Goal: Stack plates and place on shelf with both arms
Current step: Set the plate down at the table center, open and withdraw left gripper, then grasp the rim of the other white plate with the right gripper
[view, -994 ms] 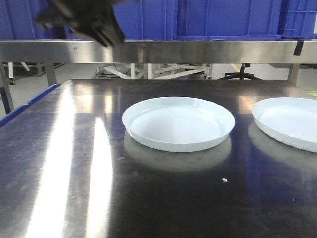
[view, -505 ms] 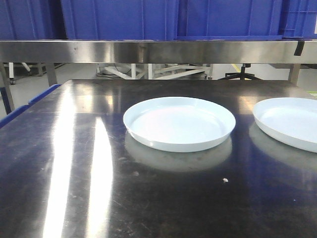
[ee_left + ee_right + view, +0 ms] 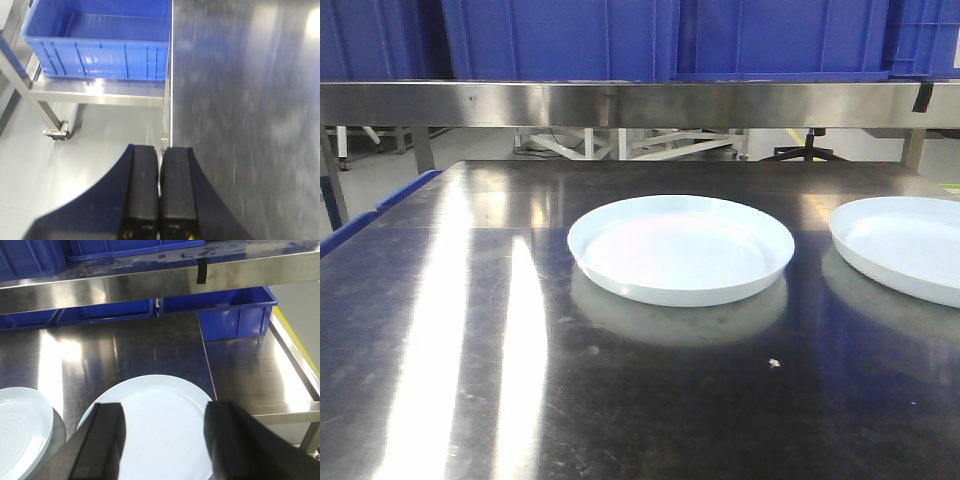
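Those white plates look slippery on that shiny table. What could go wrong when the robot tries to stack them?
1. The right plate is glossy and low-rimmed. The open right gripper above it may pinch poorly, letting it slide or drop onto the middle plate.
2. The left gripper is shut over the edge of the tabletop. Approaching low, it might clip that edge.
3. The blue crates fill the shelf tier in view, so room looks tight.

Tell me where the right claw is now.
In the right wrist view, the right claw is open over the right-hand plate, near the right edge of the tabletop, with the other plate to its left.
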Tool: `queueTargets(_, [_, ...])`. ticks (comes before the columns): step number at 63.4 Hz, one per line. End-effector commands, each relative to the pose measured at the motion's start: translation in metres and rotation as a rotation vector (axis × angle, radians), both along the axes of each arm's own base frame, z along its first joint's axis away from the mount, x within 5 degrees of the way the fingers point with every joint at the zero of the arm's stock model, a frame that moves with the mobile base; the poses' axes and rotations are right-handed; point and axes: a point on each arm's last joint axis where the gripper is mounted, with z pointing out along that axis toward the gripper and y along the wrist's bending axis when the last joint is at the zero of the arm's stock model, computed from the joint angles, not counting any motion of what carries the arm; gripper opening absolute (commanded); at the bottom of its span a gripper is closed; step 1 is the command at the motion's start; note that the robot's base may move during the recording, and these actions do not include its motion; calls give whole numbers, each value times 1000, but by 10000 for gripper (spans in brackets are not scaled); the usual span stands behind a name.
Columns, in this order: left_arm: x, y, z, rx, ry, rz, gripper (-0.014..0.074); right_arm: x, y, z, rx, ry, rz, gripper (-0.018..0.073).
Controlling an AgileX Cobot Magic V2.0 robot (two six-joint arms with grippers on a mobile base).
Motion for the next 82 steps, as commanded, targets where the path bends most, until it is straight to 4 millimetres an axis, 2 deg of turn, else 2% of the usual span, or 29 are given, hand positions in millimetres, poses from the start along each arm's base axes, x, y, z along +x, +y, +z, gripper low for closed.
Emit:
queueTargets(1, [-2, -1, 15, -21, -137, -3, 87, 3, 0, 18, -26, -105, 6, 469])
queueTargets(24, [-5, -1, 16, -21, -136, -3, 86, 3, 0, 18, -26, -105, 6, 469])
queueTargets(28, [-4, -1, 15, -20, -134, -3, 86, 3, 0, 18, -26, -105, 6, 445])
queueTargets(32, [-4, -1, 14, -20, -130, -2, 86, 3, 0, 17, -26, -102, 5, 384])
queueTargets(42, [-3, -1, 14, -20, -128, -2, 86, 2, -1, 13, -24, -50, 0, 52])
queueTargets(44, [-3, -1, 14, -20, -128, -2, 86, 2, -1, 12, -24, -37, -1, 8])
queueTargets(48, [-3, -1, 14, -20, -128, -2, 86, 2, -1, 11, -23, -27, -2, 44])
queueTargets(61, [-3, -1, 14, -20, -128, -2, 86, 1, -1, 10, -23, -20, -3, 57])
queueTargets(66, [-3, -1, 14, -20, -128, -2, 86, 1, -1, 10, -23, -21, -3, 103])
queueTargets(78, [-3, -1, 14, -20, -128, -2, 86, 2, -1, 9, -22, -9, -3, 288])
queueTargets(82, [-3, -1, 14, -20, -128, -2, 86, 2, -1, 7, -22, 13, -6, 309])
